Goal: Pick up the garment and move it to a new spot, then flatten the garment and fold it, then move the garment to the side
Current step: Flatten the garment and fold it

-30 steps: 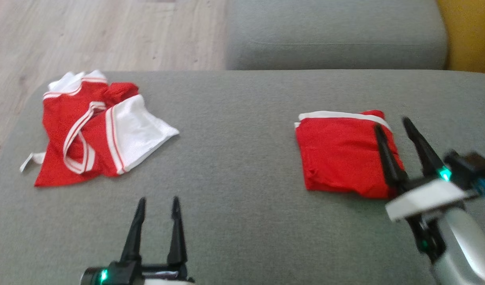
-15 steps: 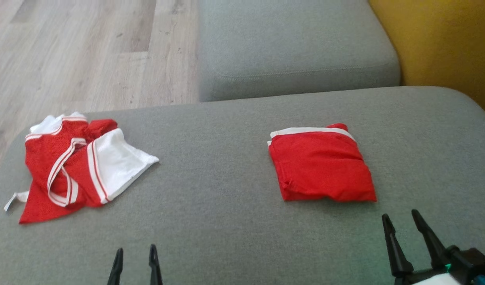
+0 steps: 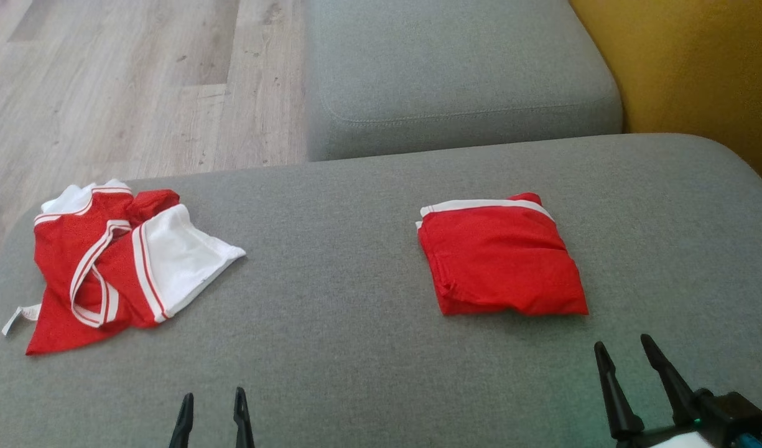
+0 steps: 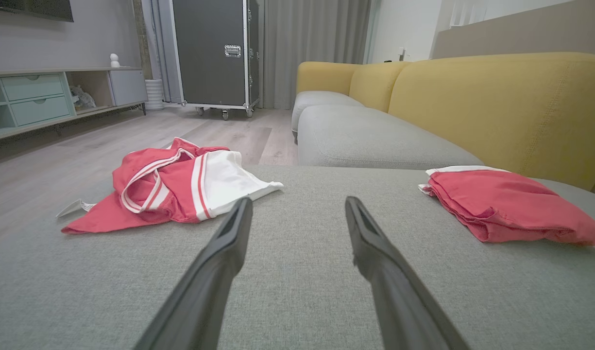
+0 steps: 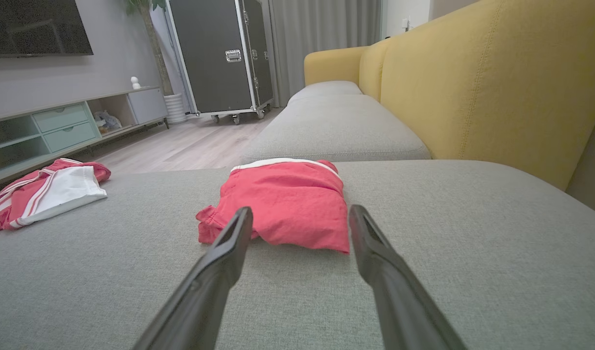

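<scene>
Resting folded on grey cushion (image 3: 356, 348), right side: red garment (image 3: 502, 264). Soft, light, limp; likely slumps if lifted, so pinch stacked near edge. Left end effector (image 3: 213, 393), right end effector (image 3: 622, 341) wide open, empty.

The right hand (image 3: 622, 343) has pulled back from the right edge of the folded red garment (image 3: 499, 261) to the lower right corner of the head view, and is now apart from the cloth. The left hand (image 3: 213, 394) sits lower, with only its fingertips above the bottom edge. The camera itself has moved, bringing more yellow backrest (image 3: 685, 62) into the upper right.
</scene>
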